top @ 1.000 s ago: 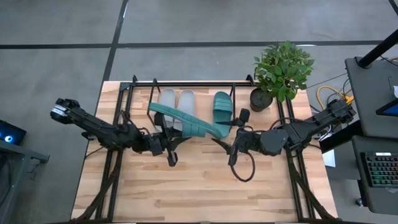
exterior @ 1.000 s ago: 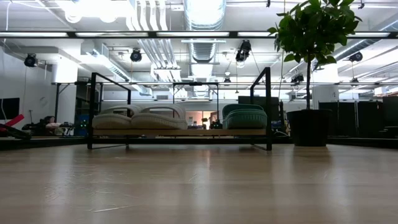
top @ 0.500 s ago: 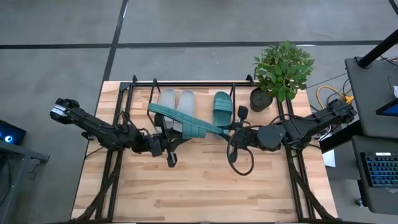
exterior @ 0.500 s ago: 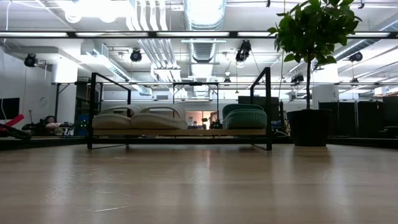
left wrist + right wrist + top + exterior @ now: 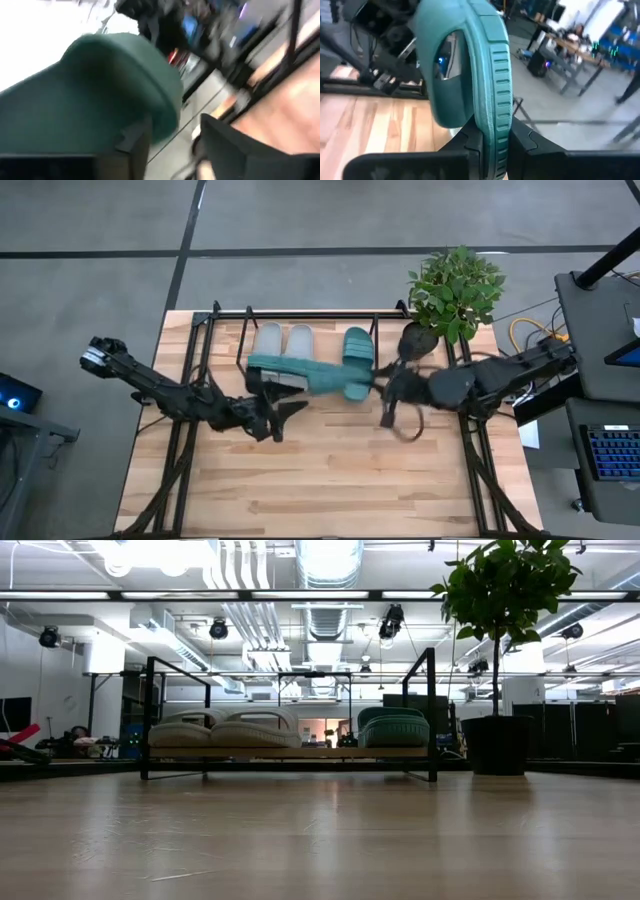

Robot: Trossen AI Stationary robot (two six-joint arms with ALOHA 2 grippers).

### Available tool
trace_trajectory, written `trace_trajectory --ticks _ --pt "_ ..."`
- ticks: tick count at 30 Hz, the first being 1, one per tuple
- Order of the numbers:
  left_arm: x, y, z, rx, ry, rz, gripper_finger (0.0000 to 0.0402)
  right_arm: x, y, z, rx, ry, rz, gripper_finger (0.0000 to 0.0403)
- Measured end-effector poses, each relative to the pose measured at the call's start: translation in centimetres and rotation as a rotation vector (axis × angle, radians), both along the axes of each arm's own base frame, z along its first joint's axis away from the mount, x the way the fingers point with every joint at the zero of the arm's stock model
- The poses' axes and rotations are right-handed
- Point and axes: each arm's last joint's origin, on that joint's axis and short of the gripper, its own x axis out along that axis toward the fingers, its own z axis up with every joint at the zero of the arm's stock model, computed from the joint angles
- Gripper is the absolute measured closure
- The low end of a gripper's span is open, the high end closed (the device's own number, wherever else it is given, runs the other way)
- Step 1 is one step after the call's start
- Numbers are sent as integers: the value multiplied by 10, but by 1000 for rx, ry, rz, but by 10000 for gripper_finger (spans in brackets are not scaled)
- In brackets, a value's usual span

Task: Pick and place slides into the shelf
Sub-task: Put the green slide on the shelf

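A teal slide (image 5: 305, 375) hangs in front of the shelf (image 5: 310, 314), lying roughly left to right, with my right gripper (image 5: 375, 386) shut on its right end. It fills the right wrist view (image 5: 470, 65), sole on edge, strap arched to one side. My left gripper (image 5: 285, 406) is open near the slide's left end. In the left wrist view the slide (image 5: 90, 95) sits above one finger (image 5: 135, 147). Two light grey slides (image 5: 284, 340) and another teal slide (image 5: 357, 347) lie on the shelf. The held slide and both grippers are out of the low view. My right gripper pinches the ribbed sole (image 5: 492, 127) of the teal slide between its two fingers, at the slide's right end (image 5: 360, 387). The fingers come about level from the table's right. The slide reaches toward the left, on edge, lifted clear of the table. Whether my left gripper touches the slide, I cannot tell.
A potted plant (image 5: 452, 292) stands at the table's far right corner, just beyond my right arm. In the low view the shelf (image 5: 290, 750) stands at the far side with the plant's pot (image 5: 497, 745) to its right. Bare wood lies toward the near edge (image 5: 320, 480).
My right gripper has shut on the teal slide's right end and gone toward the far right with it. The slide, slanted before, now lies nearly level across the shelf front. My left gripper has sunk a little.
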Motion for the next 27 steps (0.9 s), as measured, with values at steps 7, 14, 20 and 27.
trace_trajectory --ticks 7,14,20,27 --pt "-11 -7 5 159 84 235 154 -36 -18 11 142 -1 -50 371" --pt "-19 -13 0 327 238 433 135 -67 -31 20 326 -40 -51 371" --pt "-16 -16 -4 404 294 465 135 -78 -35 16 466 1 -55 371" --pt "-5 -21 -17 557 382 455 135 -77 -36 7 553 61 -90 371"
